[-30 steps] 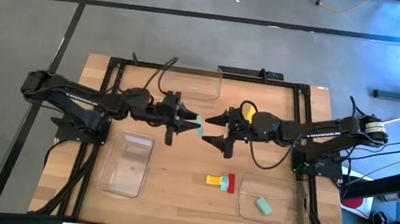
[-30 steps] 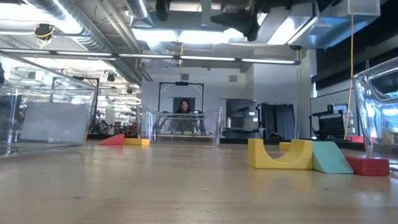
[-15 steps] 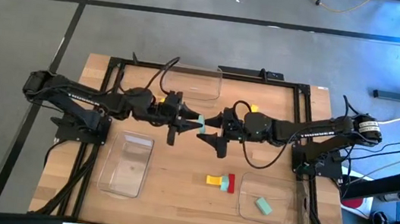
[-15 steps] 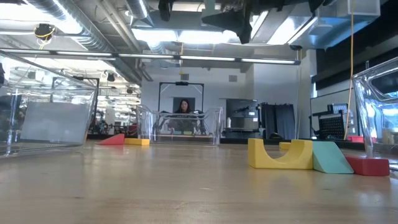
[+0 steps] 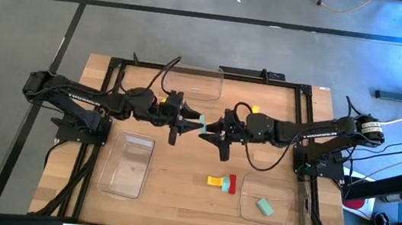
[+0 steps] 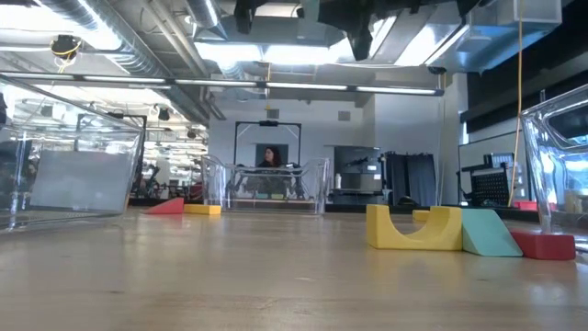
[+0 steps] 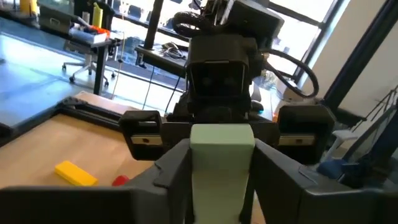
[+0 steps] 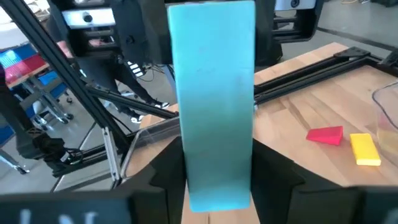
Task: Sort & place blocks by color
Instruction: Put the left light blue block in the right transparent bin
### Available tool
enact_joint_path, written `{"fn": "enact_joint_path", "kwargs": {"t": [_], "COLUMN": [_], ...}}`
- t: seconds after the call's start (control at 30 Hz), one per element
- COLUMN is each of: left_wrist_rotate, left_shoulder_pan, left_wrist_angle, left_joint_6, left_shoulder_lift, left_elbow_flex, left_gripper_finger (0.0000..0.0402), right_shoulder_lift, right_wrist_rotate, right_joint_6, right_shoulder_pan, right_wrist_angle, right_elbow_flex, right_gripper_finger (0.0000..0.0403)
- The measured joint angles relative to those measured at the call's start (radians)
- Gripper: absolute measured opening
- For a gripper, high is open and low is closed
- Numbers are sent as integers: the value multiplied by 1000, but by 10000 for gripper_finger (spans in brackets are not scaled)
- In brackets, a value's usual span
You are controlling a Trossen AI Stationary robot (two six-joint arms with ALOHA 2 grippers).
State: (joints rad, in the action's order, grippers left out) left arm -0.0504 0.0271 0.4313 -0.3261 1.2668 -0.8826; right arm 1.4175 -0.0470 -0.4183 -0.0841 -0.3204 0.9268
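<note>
One teal block, a bar, spans mid-air between left gripper and right gripper above table centre, long axis running crosswise to the arms. Both sets of fingers clasp it, one per side. High view shows the shared hold; each wrist view shows only its own side.

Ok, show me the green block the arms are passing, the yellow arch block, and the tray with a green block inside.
green block (image 8: 211,106), right wrist view, its broad face
yellow arch block (image 6: 413,228), low view, its front
clear tray (image 5: 284,186), high view, its far rim
</note>
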Motion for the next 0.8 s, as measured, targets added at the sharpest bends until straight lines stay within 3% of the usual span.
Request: {"fn": "enact_joint_path", "kwargs": {"t": [0.17, 0.37, 0.57, 0.8], "left_wrist_rotate": [37, 41, -9, -45], "left_shoulder_pan": [-28, -59, -55, -37], "left_wrist_angle": [-121, -313, -318, -184], "left_joint_6": [0, 25, 74, 67], "left_shoulder_lift": [-79, -226, -358, -479], "left_elbow_flex": [-1, 1, 55, 212], "left_gripper_finger": [219, 235, 232, 231], "right_shoulder_lift": [-77, -208, -331, -399], "right_wrist_rotate": [-7, -8, -45, -58], "right_joint_6": [27, 79, 109, 133], "right_shoulder_pan": [10, 24, 23, 23], "right_wrist_angle": [160, 378, 529, 546], "right_elbow_flex": [0, 0, -1, -1], "right_gripper_finger": [135, 135, 135, 135]}}
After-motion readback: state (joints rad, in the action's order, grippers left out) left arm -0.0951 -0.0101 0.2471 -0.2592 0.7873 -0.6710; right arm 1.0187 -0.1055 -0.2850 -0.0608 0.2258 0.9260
